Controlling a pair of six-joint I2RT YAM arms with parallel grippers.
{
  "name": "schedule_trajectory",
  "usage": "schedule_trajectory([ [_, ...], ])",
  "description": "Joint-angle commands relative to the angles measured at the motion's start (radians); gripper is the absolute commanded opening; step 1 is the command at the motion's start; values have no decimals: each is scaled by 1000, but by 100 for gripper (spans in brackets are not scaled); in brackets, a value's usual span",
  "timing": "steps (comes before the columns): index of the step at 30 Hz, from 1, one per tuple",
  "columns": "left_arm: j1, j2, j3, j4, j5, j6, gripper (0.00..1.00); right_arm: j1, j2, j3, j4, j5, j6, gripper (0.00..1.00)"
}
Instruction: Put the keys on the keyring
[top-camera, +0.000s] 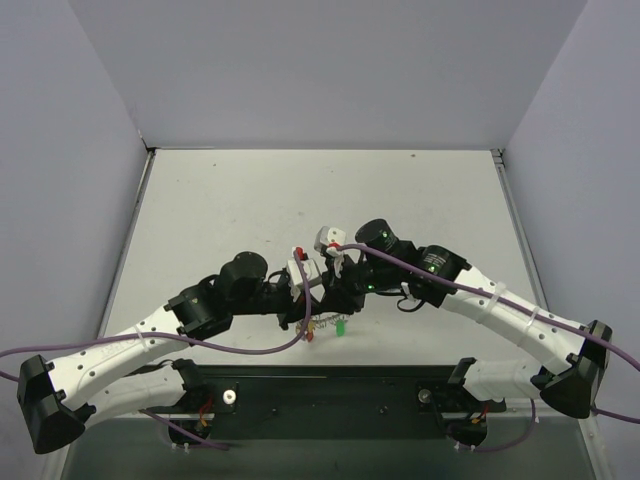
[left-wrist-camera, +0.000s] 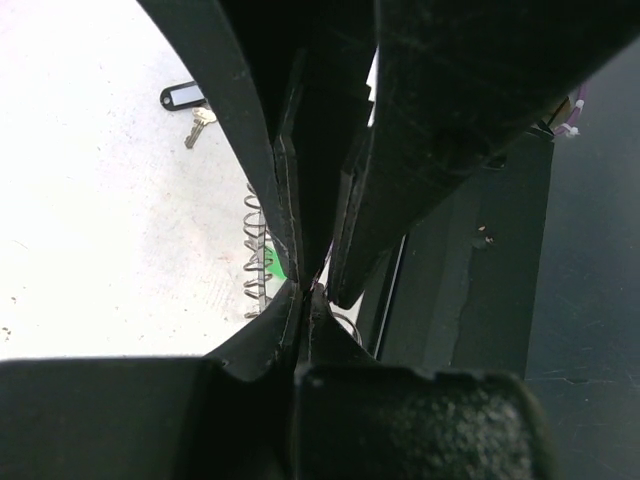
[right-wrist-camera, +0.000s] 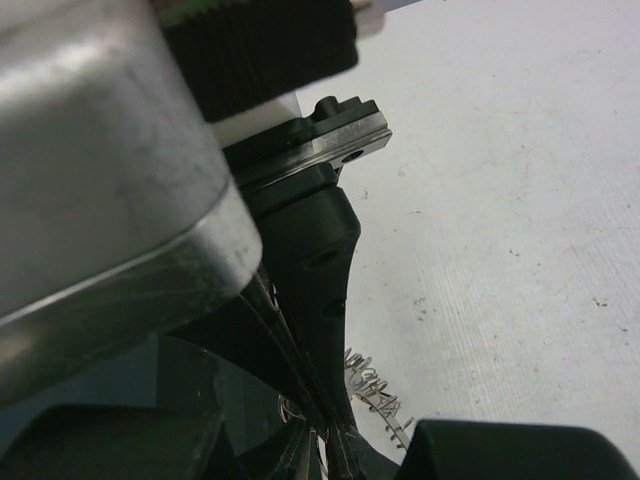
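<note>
Left hand (left-wrist-camera: 305, 295): closed, apparently pinching keyring (left-wrist-camera: 255, 255)
Right hand (top-camera: 330, 298): opening unclear, crowding keyring
Black-tagged key (left-wrist-camera: 183, 96): loose on bench (left-wrist-camera: 90, 250), beyond keyring

We look down from above and behind the arm bases, taking in the whole table (top-camera: 250, 190). On each wrist we sit right behind the tool, facing along its fingers, very near; the left gripper (left-wrist-camera: 305, 288) fills its view. All three views share the keyring (top-camera: 322, 325) coil beside the fingertips.
</note>
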Motion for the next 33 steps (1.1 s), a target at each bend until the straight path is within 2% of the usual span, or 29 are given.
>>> schedule_trajectory([
  [1, -4, -18, 65, 72, 17, -18, 0, 11, 2, -17, -9, -19, -3, 15],
  [8, -2, -29, 65, 82, 17, -19, 0, 14, -3, -34, -12, -8, 1, 12],
  [12, -2, -33, 64, 80, 14, -22, 0, 15, 0, -37, -12, -13, 1, 0],
  [20, -1, -56, 55, 74, -17, -32, 0, 3, 6, -34, -11, -4, -7, 0],
  [21, -1, -59, 53, 72, -20, -33, 3, -3, 6, -31, -8, -11, -7, 0],
  [23, 1, -73, 48, 62, -35, -35, 34, -28, 3, -28, 3, -39, -3, 0],
  [24, 1, -79, 47, 62, -40, -33, 46, -38, 0, -27, 11, -50, -2, 0],
  [25, -1, -87, 45, 56, -59, -33, 53, -48, -7, -27, 17, -59, 3, 0],
  [26, 1, -105, 42, 54, -70, -33, 73, -57, -12, -25, 28, -86, 4, 0],
  [28, 1, -128, 32, 51, -92, -33, 78, -97, -24, -27, 46, -128, 13, 0],
  [33, 15, -209, 15, 54, -121, -33, 80, -178, -43, -14, 68, -237, 21, 0],
])
